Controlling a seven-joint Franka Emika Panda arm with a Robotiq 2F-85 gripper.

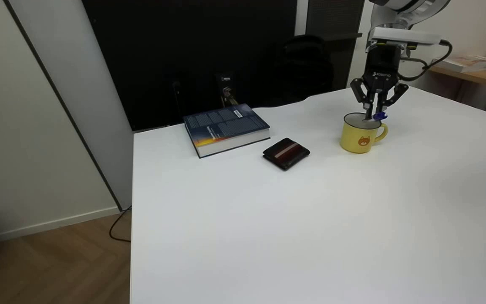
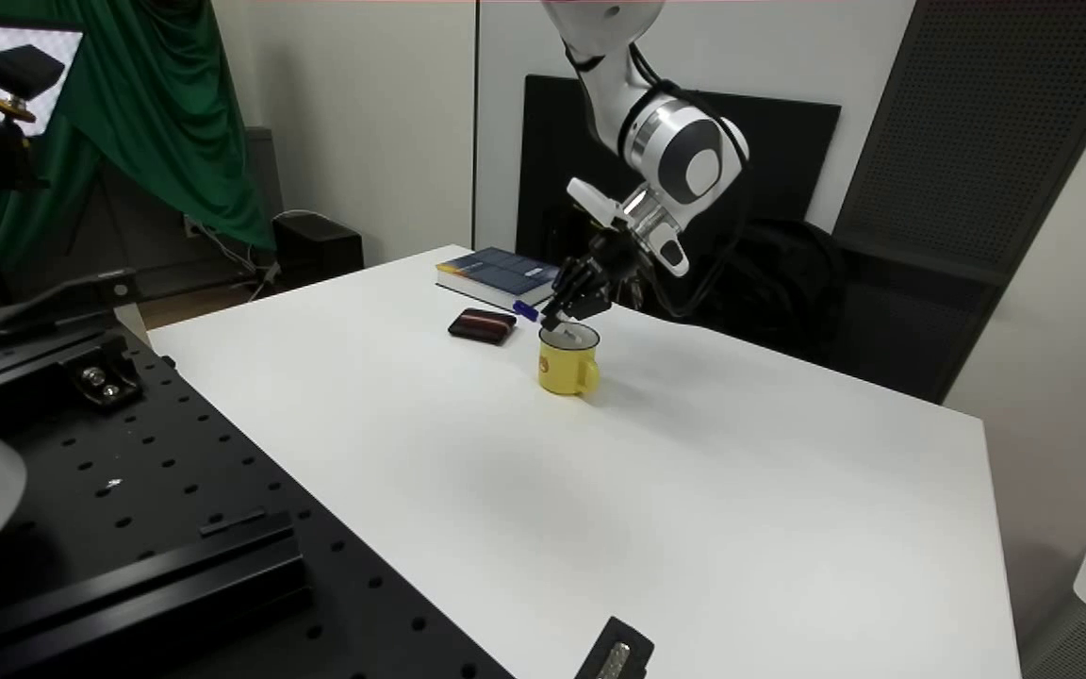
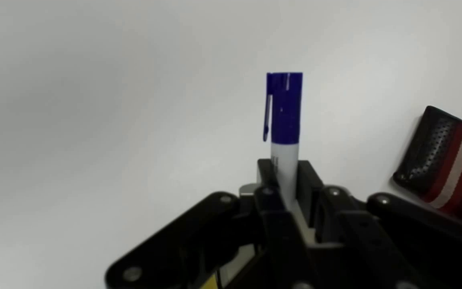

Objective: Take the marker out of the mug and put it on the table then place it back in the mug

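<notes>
Marker (image 1: 380, 115) and gripper (image 1: 373, 112) meet at the mouth of the mug (image 1: 355, 138) in an exterior view: the gripper holds the marker pinched, and the blue cap shows just above the mug's handle. The mug is yellow, dark-rimmed and upright on the white table (image 1: 276, 236), with a bear face printed on its wall. Apart from it lies a wallet (image 1: 286, 154), black with red and pale stripes, and just beside that a thick book (image 1: 228, 126) (lying flat, its dark blue cover uppermost).

In an exterior view, where the robot's arm (image 2: 680, 156) leans in from above, the marker is tilted: its cap juts beyond the rim, and the white barrel slants down into the gripper's hold. Whether the lower end is inside the mug or only over it, I cannot tell. A black plate (image 2: 161, 509) dotted with holes fills the near corner, and a green curtain (image 2: 189, 123) hangs behind.

In the wrist view the grip is plainest. The barrel is squeezed between the dark pads (image 3: 310, 182), one on each side, with the whole cap clear of them and its clip along the left. The wallet is cut off by the right edge, and a scrap of the mug's yellow shows at the bottom.
</notes>
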